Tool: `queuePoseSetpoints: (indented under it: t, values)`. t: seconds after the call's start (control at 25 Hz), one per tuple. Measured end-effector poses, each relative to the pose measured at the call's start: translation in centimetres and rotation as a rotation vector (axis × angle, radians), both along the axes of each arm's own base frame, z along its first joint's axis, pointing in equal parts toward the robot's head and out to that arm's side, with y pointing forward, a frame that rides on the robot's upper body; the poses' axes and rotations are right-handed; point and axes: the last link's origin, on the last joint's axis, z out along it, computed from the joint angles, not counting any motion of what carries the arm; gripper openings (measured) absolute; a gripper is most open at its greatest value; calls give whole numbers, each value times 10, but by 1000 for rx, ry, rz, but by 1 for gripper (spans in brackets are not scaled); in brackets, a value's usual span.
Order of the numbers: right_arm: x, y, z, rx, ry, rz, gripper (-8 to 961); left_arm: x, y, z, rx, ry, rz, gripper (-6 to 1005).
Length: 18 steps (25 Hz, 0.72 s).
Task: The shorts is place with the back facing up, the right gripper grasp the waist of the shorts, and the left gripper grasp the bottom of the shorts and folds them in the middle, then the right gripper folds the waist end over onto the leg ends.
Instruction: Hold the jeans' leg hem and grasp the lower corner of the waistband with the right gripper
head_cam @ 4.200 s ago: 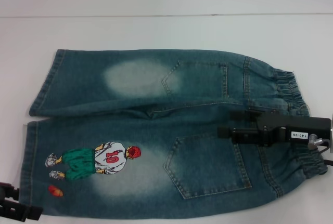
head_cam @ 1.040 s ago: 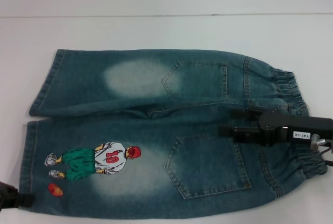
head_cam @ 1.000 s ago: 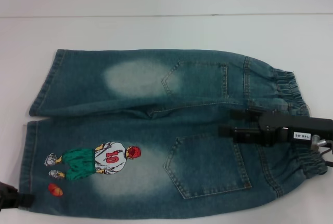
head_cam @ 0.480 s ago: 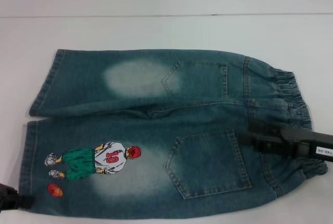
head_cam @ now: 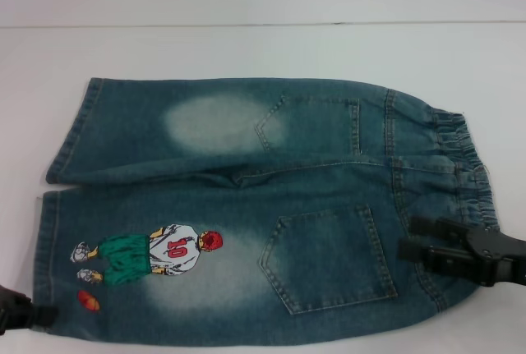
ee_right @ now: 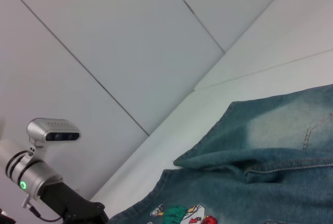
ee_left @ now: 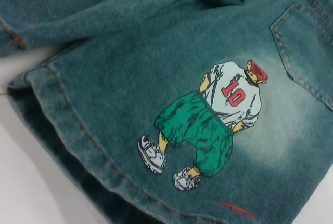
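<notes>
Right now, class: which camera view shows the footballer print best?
The left wrist view: the footballer print fills the picture, its number 10 legible. The head view shows it small on the shorts; the right wrist view catches only part of it at the picture's edge.

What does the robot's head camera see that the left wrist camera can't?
Only the head view shows the whole shorts: the ruffled waistband, the far pocket, and both grippers. The right gripper sits at the waist end with jaws open; the left gripper sits at the near leg hem.

Only the left wrist view shows the hem stitching close up.

Both show the footballer print numbered 10 and part of the near pocket.
</notes>
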Motion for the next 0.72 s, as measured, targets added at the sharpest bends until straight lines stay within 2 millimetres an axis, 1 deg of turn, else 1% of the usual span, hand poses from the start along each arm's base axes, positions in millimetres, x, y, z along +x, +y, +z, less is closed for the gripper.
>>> queuePoseSetpoints:
  t: [0.36, 0.6, 0.72]
  values:
    - [8, -16, 11, 1, 22, -7, 924, 3, 3, 0, 13, -19, -5, 55]
    - [17, -33, 26, 36, 41, -6, 924, 4, 2, 0, 17, -32, -7, 54]
    - [21, -38, 32, 44, 41, -7, 925, 5, 3, -1, 16, -34, -8, 53]
